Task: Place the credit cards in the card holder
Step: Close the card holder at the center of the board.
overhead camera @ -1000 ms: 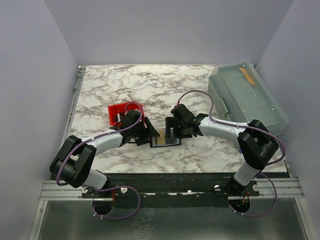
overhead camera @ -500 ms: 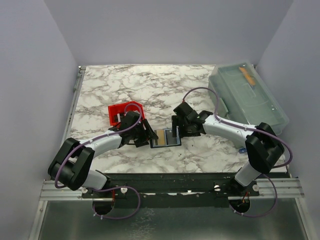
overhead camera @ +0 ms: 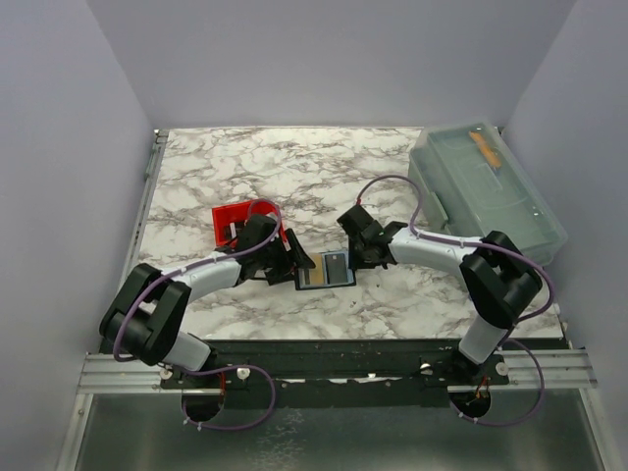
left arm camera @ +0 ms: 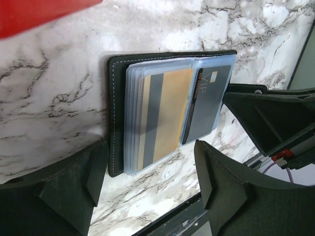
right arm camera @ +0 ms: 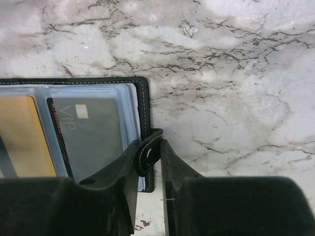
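Note:
The card holder point(overhead camera: 326, 270) lies open on the marble, its clear sleeves facing up. A yellowish credit card point(left arm camera: 170, 113) and a dark one with a pale chip point(left arm camera: 206, 101) sit in the sleeves. The right wrist view shows the same dark card point(right arm camera: 91, 132) and yellowish card point(right arm camera: 22, 137). My right gripper point(right arm camera: 150, 147) is shut on the holder's black stitched closure strap point(right arm camera: 146, 158) at its right edge. My left gripper point(left arm camera: 150, 164) is open at the holder's near-left side, and the holder's left edge lies between its fingers.
A small red tray point(overhead camera: 234, 221) stands just behind my left gripper point(overhead camera: 289, 257). A large translucent lidded box point(overhead camera: 486, 186) fills the back right corner. The table's front edge runs close below the holder.
My right gripper has closed from wide open onto the holder's strap at its right edge. The left gripper has stayed open and barely moved.

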Robot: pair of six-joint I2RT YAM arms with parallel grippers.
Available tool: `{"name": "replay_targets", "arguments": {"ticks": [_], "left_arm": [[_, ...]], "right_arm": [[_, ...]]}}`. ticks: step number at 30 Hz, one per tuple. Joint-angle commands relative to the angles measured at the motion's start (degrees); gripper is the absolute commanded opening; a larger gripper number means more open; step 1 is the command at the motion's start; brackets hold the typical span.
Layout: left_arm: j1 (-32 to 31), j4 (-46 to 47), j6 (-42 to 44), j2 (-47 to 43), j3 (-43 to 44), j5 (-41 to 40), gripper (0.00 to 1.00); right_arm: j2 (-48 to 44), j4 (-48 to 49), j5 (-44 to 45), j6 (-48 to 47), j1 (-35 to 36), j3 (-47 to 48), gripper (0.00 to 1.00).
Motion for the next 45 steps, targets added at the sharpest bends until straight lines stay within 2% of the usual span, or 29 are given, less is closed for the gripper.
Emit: {"name": "replay_targets", "arguments": {"ticks": [1,5,11,17,21,23,25,31,34,39,42,45], "left_arm": [[0.2,2.18,2.19,3.27,0.26,-0.39,0.78],[0.21,5.6,1.48,1.74,0.11,3.03,0.74],[-0.1,9.64,-1.47,-6.12,0.72,6.57,0.7],[-2.7,18.11,-7.23,-1.7,3.1,11.98,0.7],[-5.4,24.56,-10.67,5.26,4.6,13.78,0.7],[-6.13,28.04,-12.51,9.66,5.07,15.28,0.69],[-6.47,28.8,-12.61,11.69,5.37,15.09,0.68],[-5.66,24.52,-8.3,8.78,4.52,14.16,0.68],[-5.33,18.3,-5.47,7.39,5.29,12.29,0.59],[-5.33,9.14,-1.74,8.81,7.22,8.76,0.28],[-5.33,8.3,-1.93,9.78,6.85,8.12,0.18],[-5.33,7.06,-1.55,10.82,6.95,7.25,0.13]], "right_arm": [[2.51,2.93,0.03,0.01,-0.68,-3.69,0.18],[1.14,5.86,-4.01,-0.14,-1.09,-5.77,0.09],[-1.5,12.82,-11.72,0.93,-2.19,-10.19,0.07],[-2.74,15.22,-16.08,3.63,-3.32,-11.59,0.07],[-5.51,17.02,-19.07,6.02,-5.18,-13.78,0.08],[-6.89,16.83,-20.15,6.9,-6.41,-14.69,0.11],[-8.44,15.43,-19.81,6.86,-7.26,-15.36,0.2],[-14.11,11.05,-17.87,3.8,-7.47,-15.04,0.48],[-16.01,10.8,-18.24,2.97,-7.47,-14.59,0.49],[-14.54,10.69,-17.7,1.7,-7.52,-12.51,0.37],[-12.91,10.3,-16.67,0.98,-7.48,-10.89,0.31],[-12.22,10.22,-16.45,0.55,-7.47,-9.87,0.24]]}}
